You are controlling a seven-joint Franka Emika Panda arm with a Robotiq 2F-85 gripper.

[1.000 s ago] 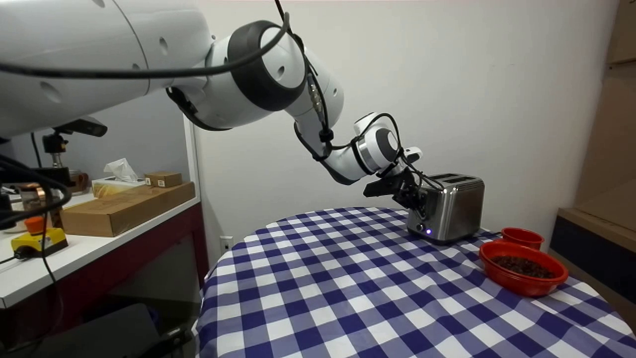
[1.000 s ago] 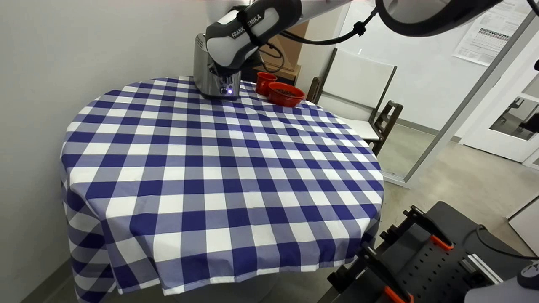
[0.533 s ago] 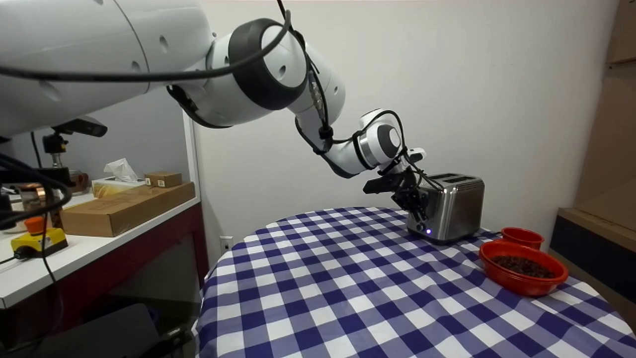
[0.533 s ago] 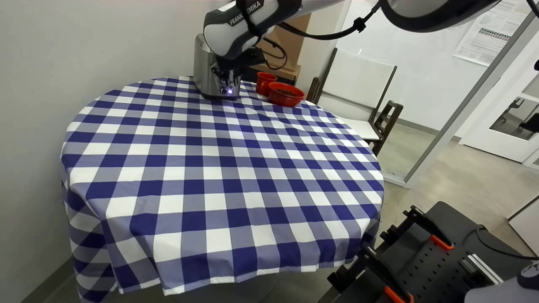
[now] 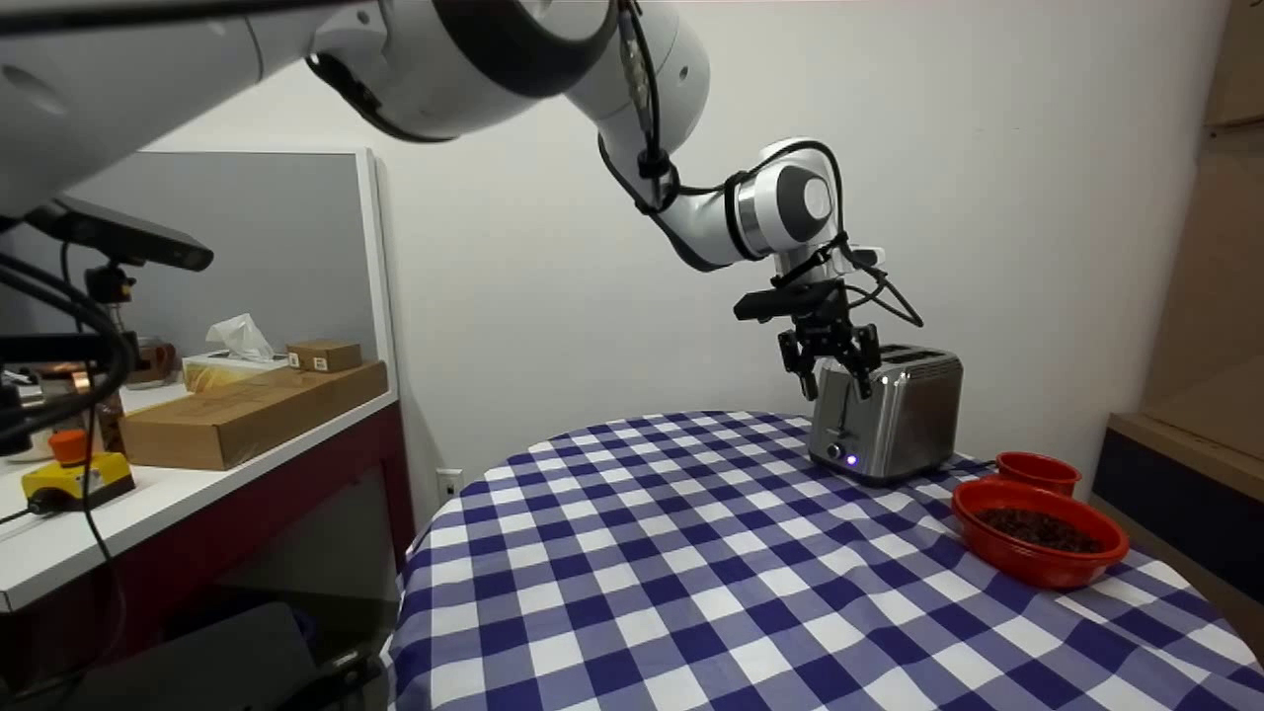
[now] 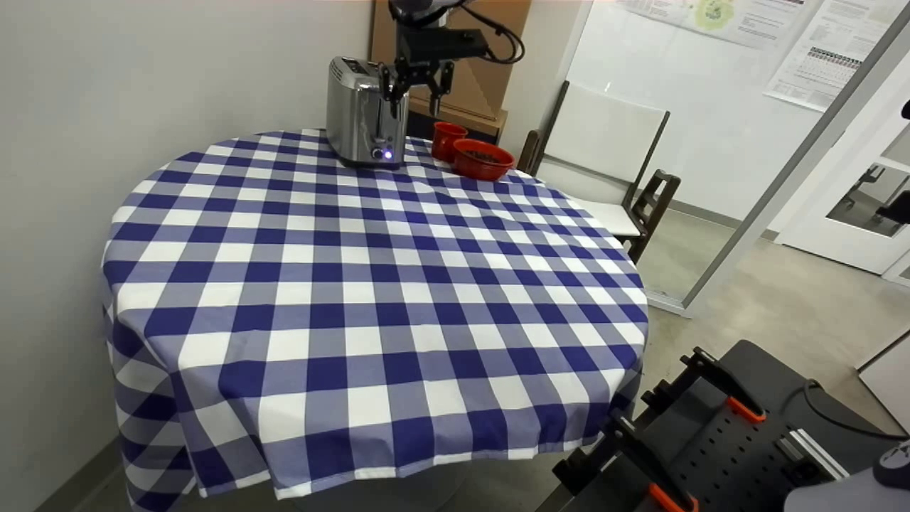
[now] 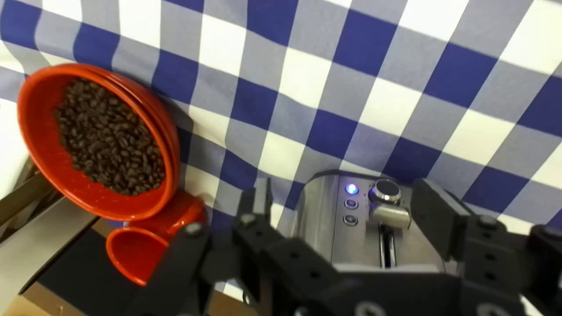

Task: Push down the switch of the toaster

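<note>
The silver toaster (image 5: 913,420) stands on the checkered table in both exterior views, its narrow front end bearing a vertical slot. In the wrist view the switch (image 7: 390,216), a metal lever, sits at the low end of that slot, right above the round knob (image 7: 388,189). A blue light (image 7: 351,188) glows beside the knob. My gripper (image 6: 414,112) hangs in front of the toaster's upper part, pointing down, jaws spread wide with nothing held. Seen from the wrist, the toaster's front lies beyond the gap between the fingers (image 7: 439,215), and the lever looks free of them.
A red bowl (image 7: 171,145) of dark beans and a red mug (image 7: 136,252) stand beside the toaster. A wall (image 5: 592,316) rises behind the table. The checkered cloth (image 6: 355,284) covers the round table. A chair (image 6: 601,135) stands past its edge.
The arm has risen and drawn back from the toaster's lower front, uncovering the slot and lever. The gripper's fingers have spread apart. The toaster, bowl and mug stayed put; the blue light was lit throughout.
</note>
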